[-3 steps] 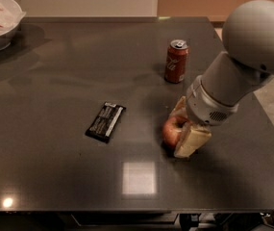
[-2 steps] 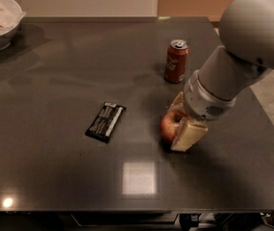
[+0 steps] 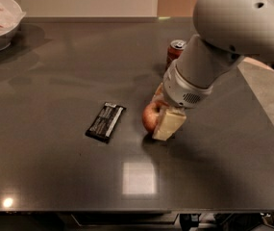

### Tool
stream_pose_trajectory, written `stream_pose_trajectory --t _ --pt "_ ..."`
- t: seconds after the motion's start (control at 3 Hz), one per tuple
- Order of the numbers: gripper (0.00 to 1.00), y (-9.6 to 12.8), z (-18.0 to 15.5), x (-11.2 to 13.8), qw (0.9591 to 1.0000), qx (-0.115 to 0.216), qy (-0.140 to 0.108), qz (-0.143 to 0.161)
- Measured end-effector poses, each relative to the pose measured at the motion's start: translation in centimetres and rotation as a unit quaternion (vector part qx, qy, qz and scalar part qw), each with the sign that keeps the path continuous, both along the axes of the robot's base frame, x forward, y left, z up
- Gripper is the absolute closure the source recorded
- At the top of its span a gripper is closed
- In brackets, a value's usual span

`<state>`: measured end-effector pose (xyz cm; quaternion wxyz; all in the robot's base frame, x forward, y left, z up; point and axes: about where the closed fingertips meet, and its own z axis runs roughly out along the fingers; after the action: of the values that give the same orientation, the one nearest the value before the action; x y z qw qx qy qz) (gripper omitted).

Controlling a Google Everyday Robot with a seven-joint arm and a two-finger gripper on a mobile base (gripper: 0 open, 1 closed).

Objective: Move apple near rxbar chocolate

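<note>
The red apple (image 3: 150, 118) with yellowish patches sits on the dark table (image 3: 55, 172), held between the pale fingers (image 3: 168, 124) of my gripper (image 3: 161, 114). The gripper is shut on the apple, low at the tabletop. The rxbar chocolate (image 3: 105, 121), a flat black wrapper with pale lettering, lies flat to the left of the apple, a short gap away. My white arm comes in from the upper right and hides part of the apple.
A red soda can (image 3: 174, 52) stands upright behind the arm. A white bowl (image 3: 2, 25) with food sits at the far left corner. The table's right edge borders a pale floor (image 3: 271, 95).
My gripper has moved left with the apple in it, closer to the rxbar chocolate. The bar and the can have not moved.
</note>
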<state>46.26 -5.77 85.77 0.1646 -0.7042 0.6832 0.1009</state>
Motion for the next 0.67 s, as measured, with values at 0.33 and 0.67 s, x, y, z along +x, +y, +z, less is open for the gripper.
stream_pose_trajectory --t 0.33,0.67 --pt "1.00 2.1 -0.4 0.7 1.0000 0.005 0.000 0.004" --pt "1.00 4.1 -0.7 1.3 0.9999 0.009 -0.003 0.011"
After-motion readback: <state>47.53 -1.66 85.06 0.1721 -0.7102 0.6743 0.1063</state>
